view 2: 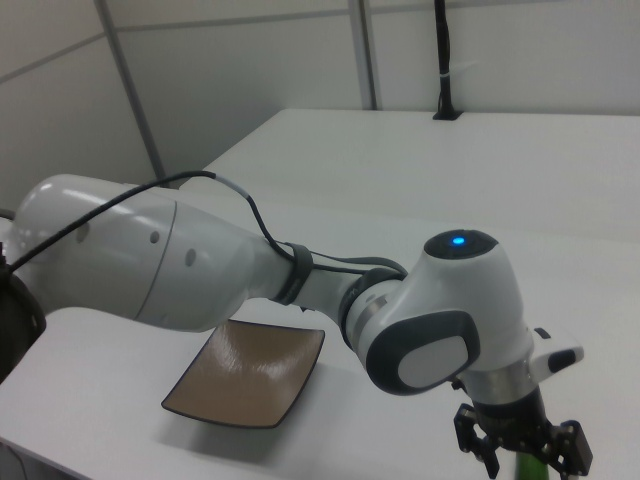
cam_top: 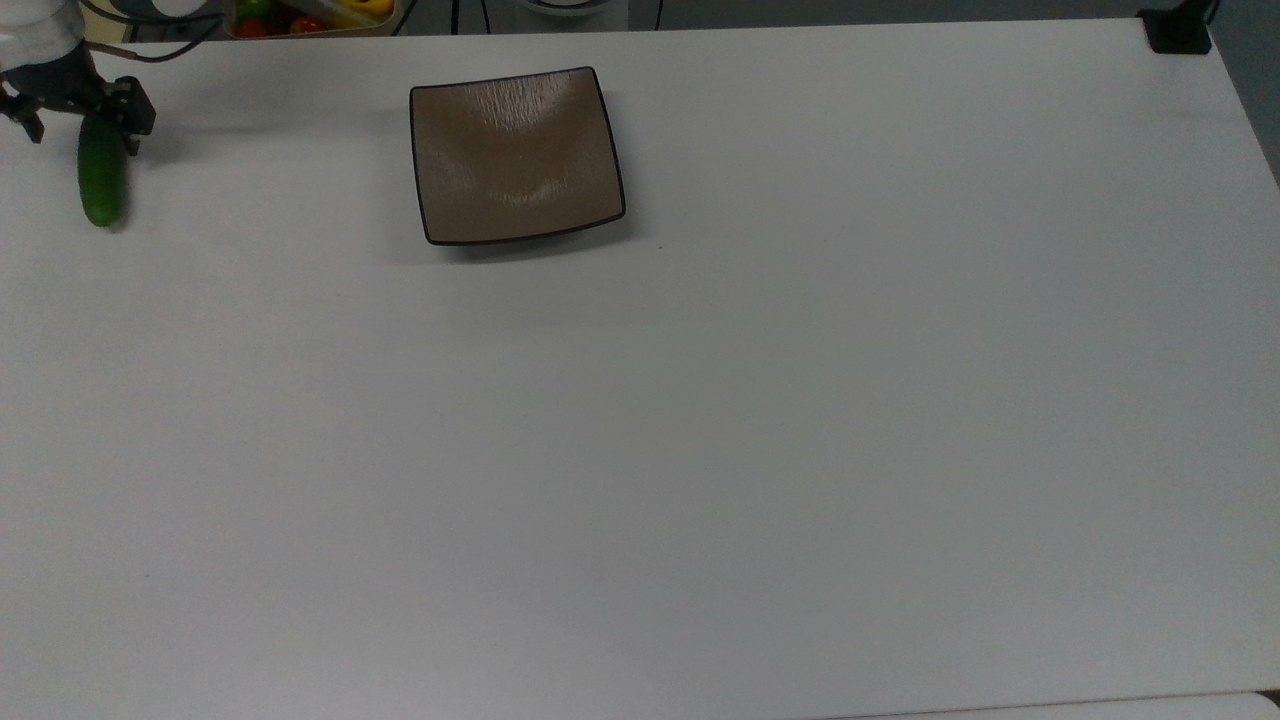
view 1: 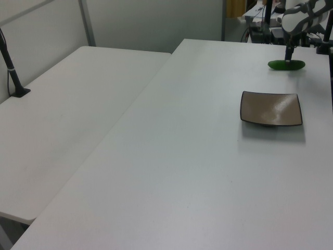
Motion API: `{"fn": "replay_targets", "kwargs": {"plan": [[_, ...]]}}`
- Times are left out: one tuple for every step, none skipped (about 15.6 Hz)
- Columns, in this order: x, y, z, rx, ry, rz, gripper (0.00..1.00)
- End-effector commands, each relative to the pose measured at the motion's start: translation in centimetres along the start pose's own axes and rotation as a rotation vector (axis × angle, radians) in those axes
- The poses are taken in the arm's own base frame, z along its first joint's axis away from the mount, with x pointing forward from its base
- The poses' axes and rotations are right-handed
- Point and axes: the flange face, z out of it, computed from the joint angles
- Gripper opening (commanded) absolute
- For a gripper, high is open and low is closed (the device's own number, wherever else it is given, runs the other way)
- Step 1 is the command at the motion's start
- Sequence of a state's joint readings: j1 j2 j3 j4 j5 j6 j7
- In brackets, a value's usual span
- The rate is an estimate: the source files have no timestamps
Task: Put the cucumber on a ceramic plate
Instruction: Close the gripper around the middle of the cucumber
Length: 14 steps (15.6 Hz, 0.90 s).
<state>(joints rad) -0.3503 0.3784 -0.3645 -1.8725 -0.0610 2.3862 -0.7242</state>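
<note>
The dark green cucumber [cam_top: 101, 188] lies on the white table at the top view's far left, its long axis running up and down the frame. My gripper [cam_top: 85, 127] is open and straddles the cucumber's upper end, one black finger on each side. In the left view the gripper [view 1: 289, 55] hangs just over the cucumber [view 1: 280, 65] near the far right. The square brown ceramic plate [cam_top: 515, 155] sits bare well to the right of the cucumber in the top view. The right view has the gripper [view 2: 528, 460] at the bottom, with the plate [view 2: 245, 385] to its left.
A basket of coloured vegetables [cam_top: 310, 14] stands beyond the table's far edge. A black clamp [cam_top: 1178, 30] sits at the top view's top right corner. A second white table [view 1: 67, 104] with a black pole [view 1: 11, 67] adjoins in the left view.
</note>
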Motion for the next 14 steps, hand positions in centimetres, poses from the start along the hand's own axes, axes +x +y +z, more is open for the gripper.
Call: {"fn": "replay_targets", "kwargs": {"plan": [[-0.3,-0.5,1.5,-0.001,0.002,-0.023,1.0],[-0.4,-0.8,1.9,0.003,0.0,-0.026,1.0],[-0.4,-1.0,2.2,-0.002,0.006,-0.027,0.97],[-0.4,-1.3,2.5,-0.007,0.014,-0.027,0.94],[-0.5,-1.4,2.6,-0.007,0.014,-0.031,0.85],[-0.4,-1.5,2.6,-0.005,0.012,-0.033,0.76],[-0.4,-1.5,2.6,-0.004,0.011,-0.033,0.64],[-0.4,-1.5,2.6,-0.003,0.01,-0.033,0.49],[-0.5,-1.5,2.5,-0.003,0.01,-0.034,0.35],[-0.5,-1.5,2.4,0.003,0.005,-0.033,0.15],[-0.6,-1.6,2.1,0.008,0.003,-0.035,0.05],[-0.5,-1.7,1.6,0.015,-0.001,-0.034,0.03],[-0.5,-1.7,0.7,0.024,-0.004,-0.034,0.03],[-0.5,-1.8,-0.2,0.034,-0.006,-0.034,0.03]]}}
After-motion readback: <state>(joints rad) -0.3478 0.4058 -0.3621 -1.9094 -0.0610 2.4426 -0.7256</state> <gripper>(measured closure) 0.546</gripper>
